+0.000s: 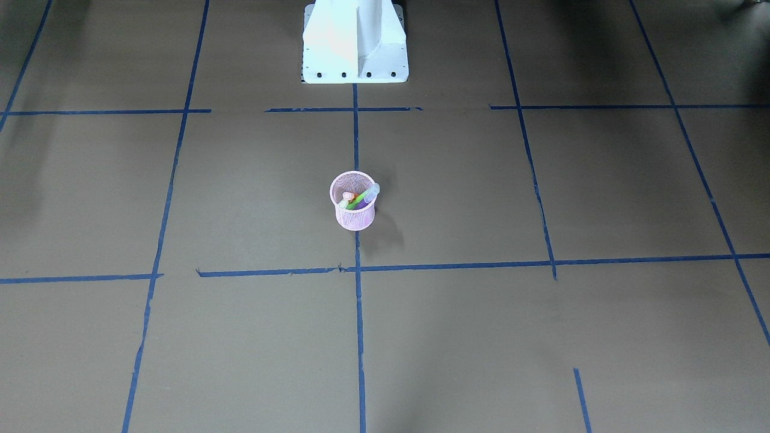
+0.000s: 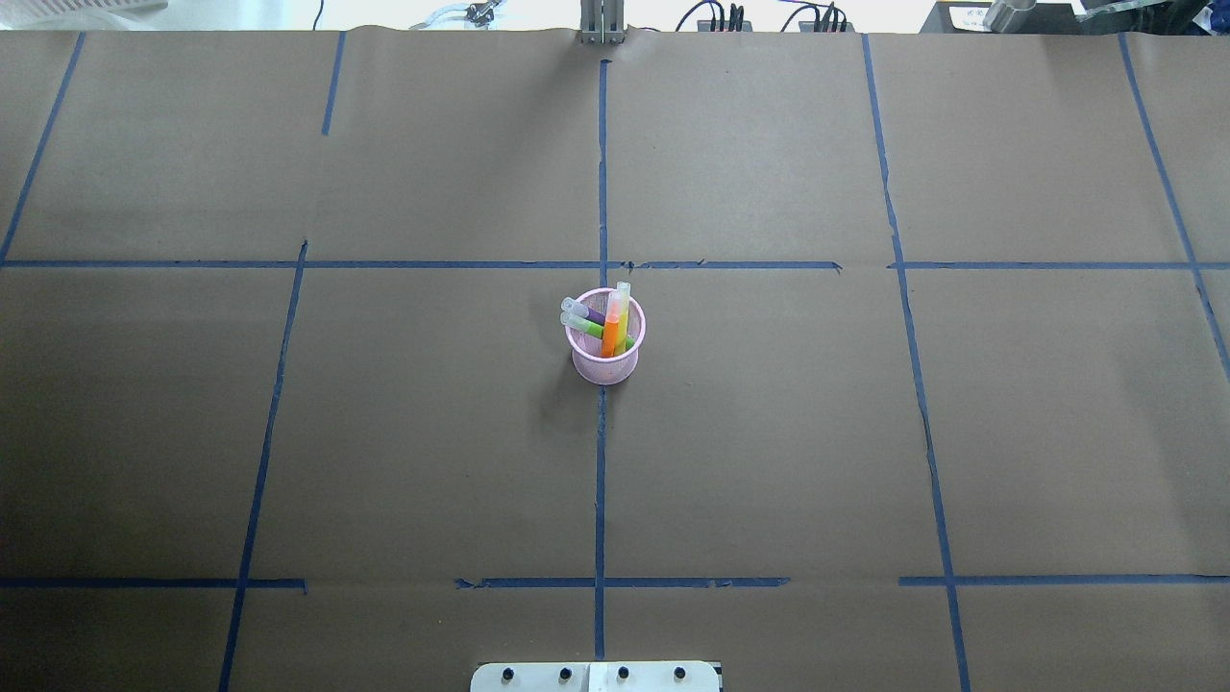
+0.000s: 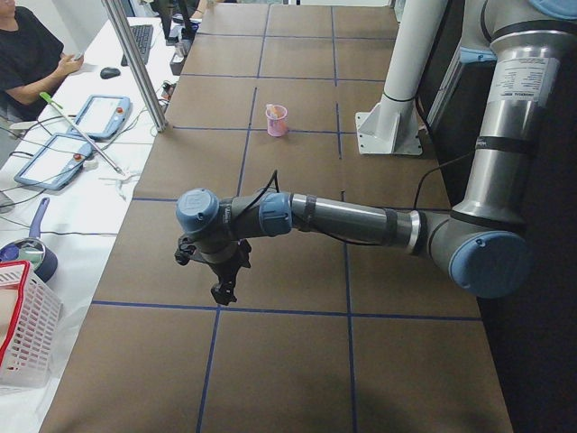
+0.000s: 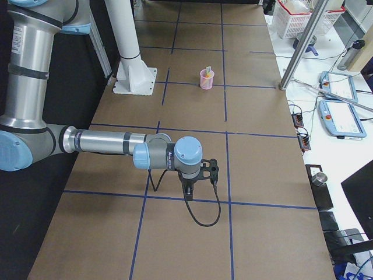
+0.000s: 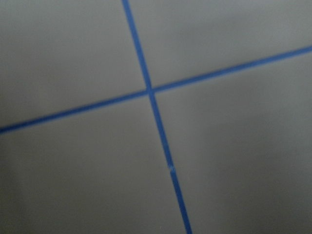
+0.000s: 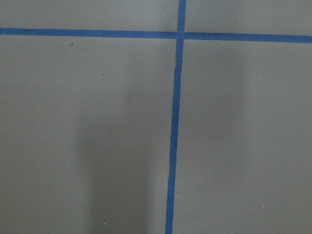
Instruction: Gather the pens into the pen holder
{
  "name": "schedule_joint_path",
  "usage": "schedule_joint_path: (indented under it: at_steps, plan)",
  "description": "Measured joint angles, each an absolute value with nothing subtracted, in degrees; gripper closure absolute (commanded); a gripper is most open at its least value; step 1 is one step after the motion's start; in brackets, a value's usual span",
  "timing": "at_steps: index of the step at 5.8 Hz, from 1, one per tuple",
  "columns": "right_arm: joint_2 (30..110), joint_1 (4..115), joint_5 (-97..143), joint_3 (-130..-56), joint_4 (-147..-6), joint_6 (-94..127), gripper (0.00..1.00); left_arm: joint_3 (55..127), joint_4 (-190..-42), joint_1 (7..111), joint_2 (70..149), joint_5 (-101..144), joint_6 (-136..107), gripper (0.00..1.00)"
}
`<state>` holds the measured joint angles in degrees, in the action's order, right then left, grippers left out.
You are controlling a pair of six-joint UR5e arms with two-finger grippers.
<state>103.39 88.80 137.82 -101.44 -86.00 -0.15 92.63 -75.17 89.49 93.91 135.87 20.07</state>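
**Collection step, judged complete.** The pen holder stood upright near the middle of the tabletop, on a blue tape line. All four pens leaned inside it, cap ends above the rim: the orange and yellow pens nearly upright, the green pen and the purple pen tilted together toward my left. My left tool and my right tool hung over opposite ends of the tabletop, each well apart from the holder. Only the side views showed them, but both were wide open and held nothing. I judged that no further pick was called for, only keeping both arms away from the holder.
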Motion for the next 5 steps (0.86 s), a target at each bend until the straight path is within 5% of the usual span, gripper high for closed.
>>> schedule_joint_path:
  at_steps: [5]
  plan:
    - [107.82,88.10,136.04,-106.52,-86.81,-0.18,0.00,98.59,-79.67,89.41,87.39,141.88,12.60,0.00]
